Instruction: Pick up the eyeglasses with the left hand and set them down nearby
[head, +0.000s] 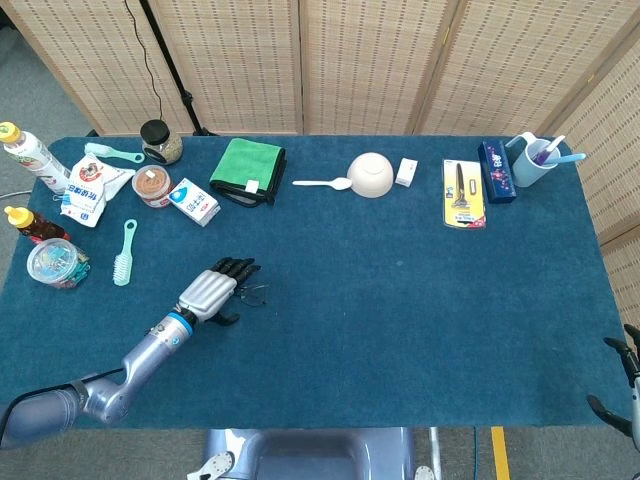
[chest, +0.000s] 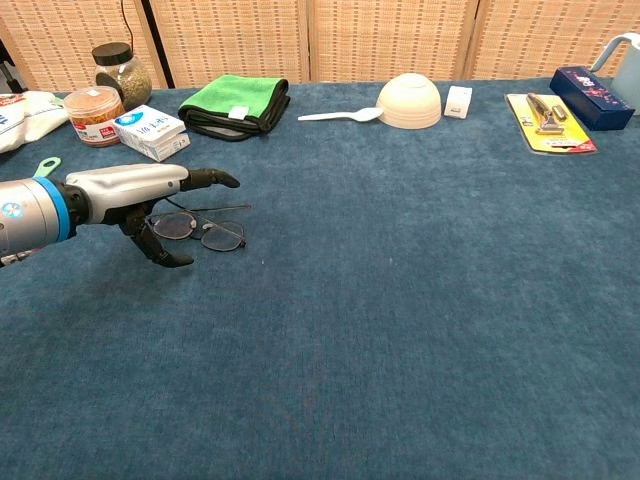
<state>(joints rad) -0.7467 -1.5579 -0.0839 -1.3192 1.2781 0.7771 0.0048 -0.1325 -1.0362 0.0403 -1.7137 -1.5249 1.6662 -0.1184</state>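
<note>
The eyeglasses (chest: 203, 231) are thin, dark-rimmed and lie flat on the blue table cloth (chest: 420, 300), temples folded across each other behind the lenses. In the head view only their right part (head: 254, 294) shows past the hand. My left hand (chest: 140, 188) hovers over their left lens with fingers stretched out flat and the thumb hanging down just left of the frame; it holds nothing. The same left hand (head: 209, 290) sits at the near left of the table. Of my right hand (head: 622, 385) only the dark fingers and part of the pale palm show at the lower right edge, off the table.
Behind the glasses stand a small white-blue box (chest: 150, 131), a red-lidded jar (chest: 92, 114) and a folded green towel (chest: 235, 103). A white bowl (chest: 408, 101) and spoon (chest: 340, 115) lie further right. A mint brush (head: 123, 253) lies left of the hand.
</note>
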